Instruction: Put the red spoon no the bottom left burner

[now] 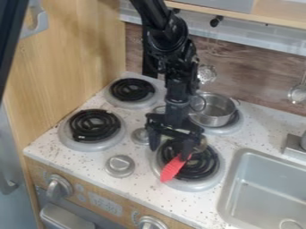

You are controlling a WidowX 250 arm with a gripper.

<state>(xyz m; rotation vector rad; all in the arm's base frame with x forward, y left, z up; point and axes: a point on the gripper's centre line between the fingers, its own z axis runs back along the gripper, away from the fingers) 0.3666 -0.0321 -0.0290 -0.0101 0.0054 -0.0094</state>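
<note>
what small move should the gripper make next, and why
Probably nudge the gripper sideways to centre it on the red spoon: its fingers are spread, one overlaps the spoon in view, and the spoon is at the bottom right burner, not the bottom left burner.

The spoon [173,168] is red; burner coils [94,125] black, on silver-grey rings [67,139]; the countertop [90,170] white with dark speckles; the side panel [83,58] light wood-grain; the backsplash [239,67] brown wood-grain below pale grey tiles [239,39]; the pot [212,117] and sink [263,192] silver-grey; the arm [172,42] and gripper [172,145] black.
</note>
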